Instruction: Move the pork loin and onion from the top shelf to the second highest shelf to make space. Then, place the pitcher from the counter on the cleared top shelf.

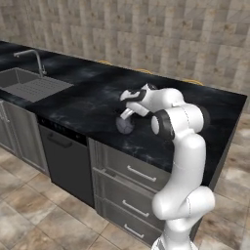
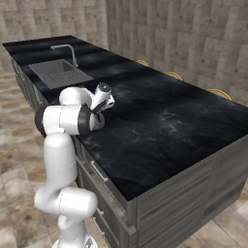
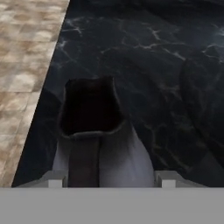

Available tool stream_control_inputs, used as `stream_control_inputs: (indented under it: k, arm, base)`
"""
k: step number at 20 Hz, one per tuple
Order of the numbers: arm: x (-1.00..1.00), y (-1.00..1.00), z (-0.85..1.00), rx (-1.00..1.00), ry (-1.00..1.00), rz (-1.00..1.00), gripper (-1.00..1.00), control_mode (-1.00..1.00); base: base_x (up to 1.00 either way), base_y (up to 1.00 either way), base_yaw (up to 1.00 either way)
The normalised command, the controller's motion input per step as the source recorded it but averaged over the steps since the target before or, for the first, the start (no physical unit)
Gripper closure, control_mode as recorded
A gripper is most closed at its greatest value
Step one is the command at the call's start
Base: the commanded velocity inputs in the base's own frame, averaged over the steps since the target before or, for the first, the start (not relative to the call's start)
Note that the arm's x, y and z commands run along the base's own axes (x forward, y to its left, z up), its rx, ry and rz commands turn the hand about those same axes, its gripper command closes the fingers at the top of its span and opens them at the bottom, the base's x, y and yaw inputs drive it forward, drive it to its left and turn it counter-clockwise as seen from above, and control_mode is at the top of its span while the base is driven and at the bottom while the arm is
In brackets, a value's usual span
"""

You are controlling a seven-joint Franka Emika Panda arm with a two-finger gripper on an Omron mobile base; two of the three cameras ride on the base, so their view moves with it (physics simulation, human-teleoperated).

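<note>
I am at the pitcher (image 3: 94, 144) step, judging by where I stand; the shelves are out of sight, so I cannot confirm the food is moved. The pitcher stands upright near the surface (image 1: 93, 105) front edge, its dark mouth apparently empty. My claw (image 3: 105, 178) straddles its body, jaws spread, contact unclear; the handle faces six o'clock.

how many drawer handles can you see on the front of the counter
3 in the left base view, stacked: top, middle, bottom. The dishwasher bar is separate; the arm may hide more.
</note>
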Motion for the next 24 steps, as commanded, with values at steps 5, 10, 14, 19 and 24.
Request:
stream_control_inputs:
  k: [5, 10, 14, 19, 24]
  arm:
    - [0.00, 0.00, -0.14, -0.01, 0.00, 0.00, 1.00, -1.00]
    - [0.00, 0.00, 0.00, 0.00, 0.00, 0.00, 1.00, -1.00]
    - [-0.04, 0.00, -0.07, 0.00, -0.05, 0.00, 1.00, -1.00]
    - [-0.45, 0.00, 0.61, 0.00, -0.19, 0.00, 1.00, -1.00]
    - [-0.78, -0.04, 0.97, 0.00, -0.01, -0.06, 1.00, -1.00]
  base:
    - [0.00, 0.00, 0.00]
    - [0.00, 0.00, 0.00]
    - [0.00, 0.00, 0.00]
    - [0.00, 0.00, 0.00]
    - [0.00, 0.00, 0.00]
